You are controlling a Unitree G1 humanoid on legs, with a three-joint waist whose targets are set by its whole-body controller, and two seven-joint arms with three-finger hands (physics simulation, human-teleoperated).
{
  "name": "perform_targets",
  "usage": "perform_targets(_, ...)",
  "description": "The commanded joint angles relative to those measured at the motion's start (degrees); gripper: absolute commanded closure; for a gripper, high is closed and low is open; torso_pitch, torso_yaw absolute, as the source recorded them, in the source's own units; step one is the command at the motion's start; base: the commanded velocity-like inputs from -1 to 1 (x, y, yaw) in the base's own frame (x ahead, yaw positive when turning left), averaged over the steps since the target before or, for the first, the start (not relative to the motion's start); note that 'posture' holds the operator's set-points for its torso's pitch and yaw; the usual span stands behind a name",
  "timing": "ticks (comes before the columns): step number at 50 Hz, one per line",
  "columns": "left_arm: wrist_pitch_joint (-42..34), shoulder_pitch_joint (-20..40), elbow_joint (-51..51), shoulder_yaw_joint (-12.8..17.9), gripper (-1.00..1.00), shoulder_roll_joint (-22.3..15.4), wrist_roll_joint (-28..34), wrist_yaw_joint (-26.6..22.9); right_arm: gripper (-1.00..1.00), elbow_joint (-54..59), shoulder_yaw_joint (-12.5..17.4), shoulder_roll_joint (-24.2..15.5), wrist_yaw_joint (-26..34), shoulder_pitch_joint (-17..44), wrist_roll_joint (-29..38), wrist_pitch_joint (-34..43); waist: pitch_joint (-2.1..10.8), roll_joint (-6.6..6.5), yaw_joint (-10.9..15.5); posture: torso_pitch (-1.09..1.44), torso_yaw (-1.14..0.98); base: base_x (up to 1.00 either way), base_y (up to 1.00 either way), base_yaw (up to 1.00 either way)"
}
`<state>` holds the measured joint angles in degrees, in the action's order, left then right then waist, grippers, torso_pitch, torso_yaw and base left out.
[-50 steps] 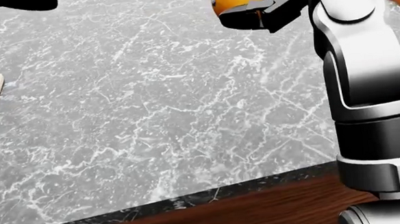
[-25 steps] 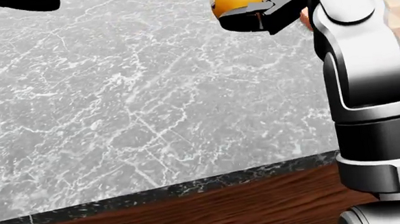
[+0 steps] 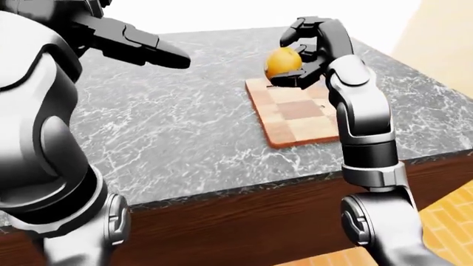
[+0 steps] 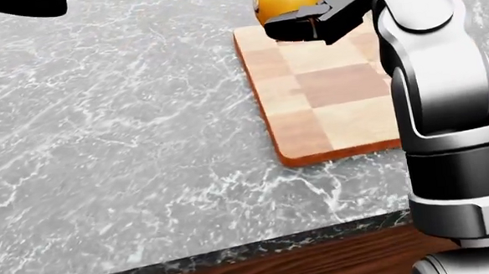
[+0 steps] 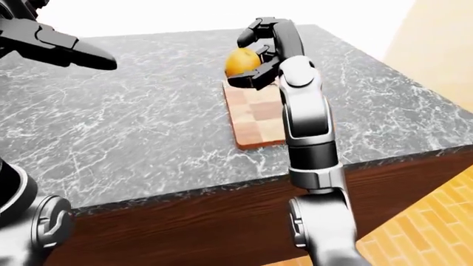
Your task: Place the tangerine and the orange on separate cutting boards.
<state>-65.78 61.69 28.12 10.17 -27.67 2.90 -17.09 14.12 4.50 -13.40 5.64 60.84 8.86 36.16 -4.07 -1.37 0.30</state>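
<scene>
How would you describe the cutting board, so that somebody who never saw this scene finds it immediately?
Look at the grey marble counter with its dark wooden side. Toward its right part in the left-eye view lies a flat cutting board, under the right hand that holds an orange fruit. Its checkered light and reddish wood squares set it apart from the veined stone.

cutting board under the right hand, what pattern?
Checkerboard of light and reddish-brown wood squares on the cutting board; the head view shows it best.
</scene>
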Motion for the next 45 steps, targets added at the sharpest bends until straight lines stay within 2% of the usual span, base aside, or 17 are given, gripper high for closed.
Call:
perform_targets(1,1.33,1.22,0.29,0.48,-1.0,-0.5,0.35,0.47,1.0,-1.92,0.47,-0.43,-0.39,2.2,0.02,-2.14,1.33,-0.04,0.0,0.0,0.0,0.18,-0.7,0.0)
perform_targets(3,1.31,1.41,0.16,0.43,-1.0,-0.6,0.35,0.48,1.0,-1.78,0.42,-0.46,-0.33,2.43,0.07,-2.11,1.8,-1.6,-0.21,0.0,0.0,0.18,-0.7,0.0)
perform_targets(4,1.23,1.51,0.19,0.41,-1.0,-0.57,0.33,0.48,1.0,-1.68,0.47,-0.49,-0.35,2.55,0.08,-2.1,2.93,-3.7,-0.13,0.0,0.0,0.17,-0.69,0.0)
perform_targets(5,1.21,1.55,0.21,0.4,-1.0,-0.55,0.3,0.49,1.0,-1.81,0.44,-0.52,-0.25,2.54,0.08,-2.04,1.94,-1.33,0.31,0.0,0.0,0.18,-0.7,0.0)
perform_targets(6,1.26,1.52,0.16,0.36,-1.0,-0.56,0.34,0.52,1.0,-1.91,0.45,-0.51,-0.22,2.48,0.07,-2.01,2.46,-2.52,-0.22,0.0,0.0,0.17,-0.69,0.0)
perform_targets(8,1.32,1.71,-0.03,0.25,-1.0,-0.49,0.34,0.54,1.0,-1.84,0.53,-0.6,-0.14,2.56,0.08,-2.0,3.42,-2.75,0.02,0.0,0.0,0.17,-0.69,0.0)
perform_targets(10,1.39,1.91,-0.23,0.18,-1.0,-0.47,0.35,0.52,1.0,-1.56,0.59,-0.6,-0.26,2.77,0.1,-2.17,3.14,-2.4,0.19,0.0,0.0,0.17,-0.64,0.0)
perform_targets(11,1.43,1.94,-0.32,0.15,-1.0,-0.46,0.38,0.53,1.0,-1.4,0.46,-0.6,-0.26,2.79,0.16,-2.4,2.52,-1.72,0.36,0.0,0.0,0.16,-0.1,0.0)
perform_targets(12,1.44,1.98,-0.35,0.15,-1.0,-0.46,0.39,0.51,1.0,-1.33,0.41,-0.58,-0.28,2.8,0.22,-2.47,1.57,2.11,0.88,0.0,0.0,0.02,0.0,0.0)
perform_targets(14,1.46,2.01,-0.44,0.18,-1.0,-0.54,0.44,0.43,1.0,-0.94,0.3,-0.57,-0.46,2.87,0.46,-3.14,1.2,6.66,-0.12,0.0,0.0,0.0,0.0,0.0)
perform_targets(15,1.43,2.07,-0.41,0.24,-1.0,-0.56,0.42,0.39,1.0,-1.07,0.35,-0.48,-0.31,2.99,0.33,-3.11,-0.24,5.19,-0.04,0.0,0.0,0.0,0.0,0.0)
perform_targets(18,1.27,1.99,-0.18,0.35,-1.0,-0.61,0.39,0.34,1.0,-1.22,0.3,-0.48,-0.25,3.1,0.53,-2.93,0.52,3.28,-0.94,0.0,0.0,0.0,0.0,0.0)
perform_targets(24,0.96,1.86,0.23,0.66,-1.0,-0.96,0.23,0.24,1.0,-1.59,-0.15,-0.18,0.34,2.83,1.02,-2.92,0.52,1.62,-1.15,0.0,0.0,0.0,0.0,0.0)
perform_targets(27,0.92,1.66,0.39,0.74,-1.0,-1.09,0.13,0.27,1.0,-1.43,-0.4,-0.03,0.68,2.7,1.62,-3.28,1.13,-1.46,-1.73,0.0,0.0,0.0,0.0,0.0)
perform_targets(28,0.89,1.65,0.44,0.81,-1.0,-1.09,0.05,0.28,1.0,-1.37,-0.17,0.09,0.75,2.88,1.51,-3.14,0.82,0.04,-1.66,0.0,0.0,0.0,0.0,0.0)
perform_targets(31,0.92,1.46,0.54,0.81,-1.0,-1.06,0.0,0.41,1.0,-1.49,-0.27,0.08,0.92,2.77,1.84,-3.19,1.9,0.33,-1.36,0.0,0.0,0.0,0.0,0.0)
perform_targets(45,0.77,0.74,1.14,1.04,-1.0,-1.32,-0.27,0.58,1.0,-0.96,-1.61,2.13,1.48,0.77,3.95,-3.24,2.3,1.08,-0.51,0.0,0.0,0.0,0.0,0.0)
